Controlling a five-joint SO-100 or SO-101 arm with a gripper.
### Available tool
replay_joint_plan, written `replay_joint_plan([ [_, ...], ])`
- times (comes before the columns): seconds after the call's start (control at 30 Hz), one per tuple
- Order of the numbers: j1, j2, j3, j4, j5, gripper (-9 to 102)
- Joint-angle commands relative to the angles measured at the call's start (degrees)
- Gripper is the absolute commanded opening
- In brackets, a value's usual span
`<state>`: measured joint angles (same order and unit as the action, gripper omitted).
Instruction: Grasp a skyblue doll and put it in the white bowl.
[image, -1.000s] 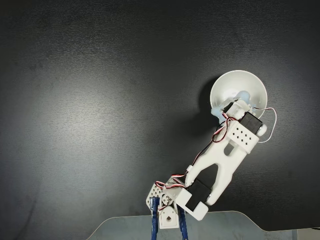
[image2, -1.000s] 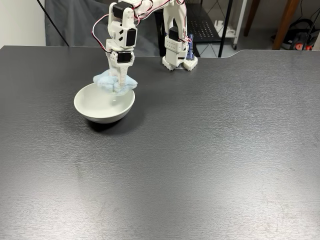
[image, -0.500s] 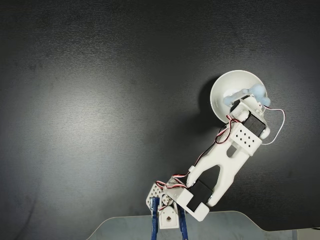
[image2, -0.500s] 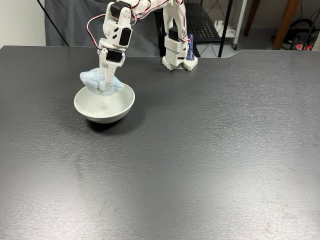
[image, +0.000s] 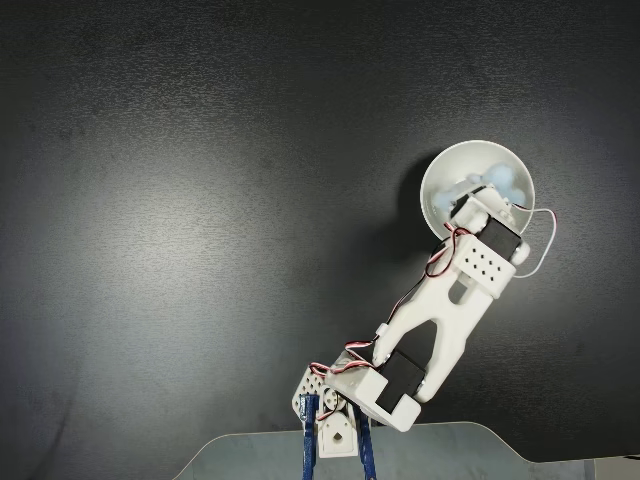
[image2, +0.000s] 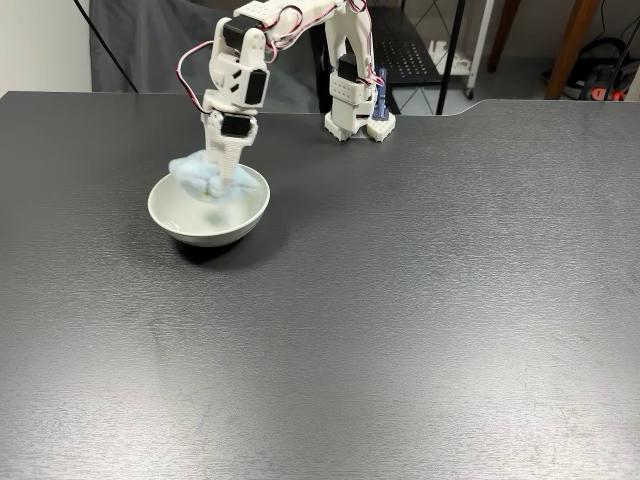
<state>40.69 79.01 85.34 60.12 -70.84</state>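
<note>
The white bowl (image: 441, 187) stands on the black table, right of centre in a fixed view and at the back left (image2: 212, 228) in the other. The skyblue doll (image: 506, 180) hangs low inside the bowl, its fluffy lobes just above the rim (image2: 193, 171). My gripper (image: 482, 199) reaches down into the bowl from the arm's side and is opening around the doll (image2: 222, 180). Plush hides the fingertips. I cannot tell whether the doll touches the bowl's bottom.
The arm's base (image2: 352, 108) is clamped at the table's far edge, on a grey plate (image: 430, 452). Red and black servo wires (image: 441, 262) loop beside the wrist. Wide bare black tabletop (image2: 400, 320) lies around the bowl. Chair and stand legs (image2: 450, 50) stand behind the table.
The gripper has shifted the doll a little way across the bowl at about the same height. The bowl has not moved.
</note>
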Motion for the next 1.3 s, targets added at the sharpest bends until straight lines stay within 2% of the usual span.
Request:
replay_joint_plan([
  [0.0,-0.8,2.1,-3.4,-0.7,-0.4,37],
  [0.13,-0.7,2.1,-3.4,-0.7,-0.4,43],
  [1.27,3.0,2.1,-5.1,-1.5,-0.7,43],
])
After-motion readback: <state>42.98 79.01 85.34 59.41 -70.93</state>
